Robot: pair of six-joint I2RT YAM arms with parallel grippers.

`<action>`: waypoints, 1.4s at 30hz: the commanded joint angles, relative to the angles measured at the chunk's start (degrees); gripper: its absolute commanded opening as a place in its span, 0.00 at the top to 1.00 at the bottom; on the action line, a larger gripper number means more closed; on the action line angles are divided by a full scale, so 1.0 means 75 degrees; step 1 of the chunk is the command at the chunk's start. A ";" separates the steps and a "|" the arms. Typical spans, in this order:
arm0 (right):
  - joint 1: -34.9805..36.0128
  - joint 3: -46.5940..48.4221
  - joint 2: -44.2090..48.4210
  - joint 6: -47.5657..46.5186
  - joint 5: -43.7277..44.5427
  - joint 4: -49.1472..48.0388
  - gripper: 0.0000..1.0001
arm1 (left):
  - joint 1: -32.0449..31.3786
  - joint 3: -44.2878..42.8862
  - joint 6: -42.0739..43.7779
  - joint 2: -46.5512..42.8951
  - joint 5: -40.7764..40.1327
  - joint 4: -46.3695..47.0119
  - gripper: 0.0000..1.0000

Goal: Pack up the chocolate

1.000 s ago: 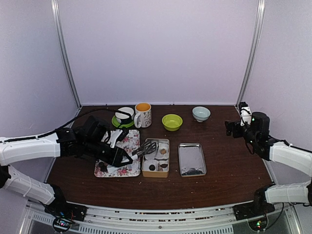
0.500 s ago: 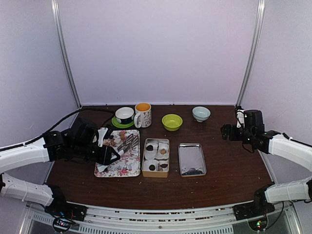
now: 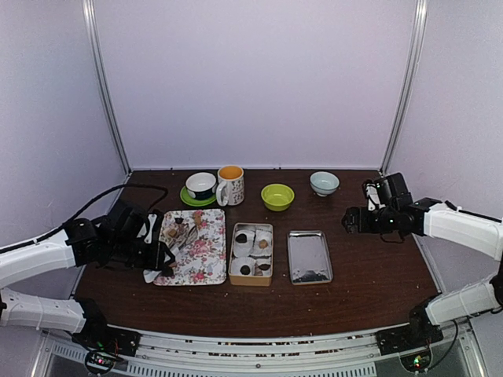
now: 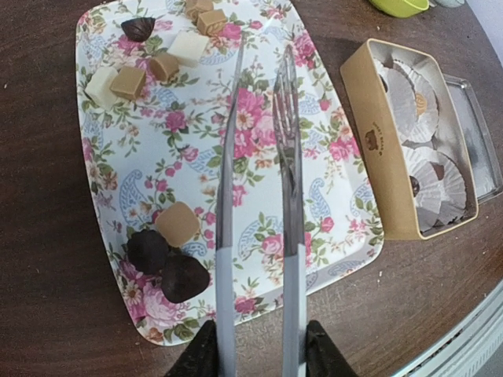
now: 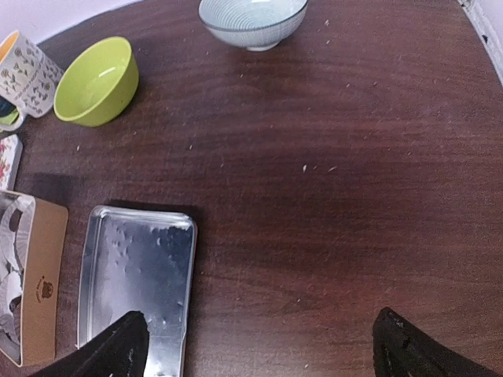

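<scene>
Several pieces of chocolate lie on the floral tray (image 4: 338, 204): two dark lumps (image 4: 165, 263) and a tan one (image 4: 177, 224) near its front, more tan, white and dark pieces (image 4: 130, 81) at its far end. The tan box (image 4: 373, 141) right of the tray holds paper cups, some with a chocolate (image 3: 245, 269) inside. My left gripper (image 4: 259, 349) is shut on slim silver tongs (image 4: 287, 157), whose tips stand apart and empty over the tray. My right gripper (image 5: 259, 353) hangs open above the bare table, right of a silver lid (image 5: 134, 267).
Along the back stand a cup on a green saucer (image 3: 201, 186), a patterned mug (image 3: 230, 185), a green bowl (image 3: 277, 196) and a pale blue bowl (image 3: 324, 183). The silver lid (image 3: 309, 256) lies right of the box (image 3: 251, 281).
My left arm has drawn the tongs back to the left, from over the box to over the floral tray. My right arm has swung left and lower, toward the table's middle.
</scene>
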State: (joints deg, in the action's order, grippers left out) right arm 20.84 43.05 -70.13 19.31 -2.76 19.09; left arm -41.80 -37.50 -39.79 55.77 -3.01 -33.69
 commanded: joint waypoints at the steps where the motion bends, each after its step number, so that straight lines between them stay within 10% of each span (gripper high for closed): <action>1: 0.0529 0.0270 -0.0313 0.0348 -0.0014 0.0505 0.00 | 0.0054 0.0156 -0.0104 -0.0015 -0.0239 0.0350 0.66; 31: 0.3993 0.1989 -0.3044 0.2949 0.0585 0.0257 0.42 | 0.0050 0.0723 -0.0847 0.1679 -0.0228 0.2866 0.68; 42: 0.4065 0.2641 -0.3993 0.3134 0.0782 0.0467 0.56 | -0.0134 0.0647 -0.0736 0.1972 -0.0278 0.3021 0.50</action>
State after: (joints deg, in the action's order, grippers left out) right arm 50.83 59.55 -97.62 41.69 0.73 21.30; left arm -42.02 -31.75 -45.56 71.33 -3.81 -13.80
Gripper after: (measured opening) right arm 0.451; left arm 0.472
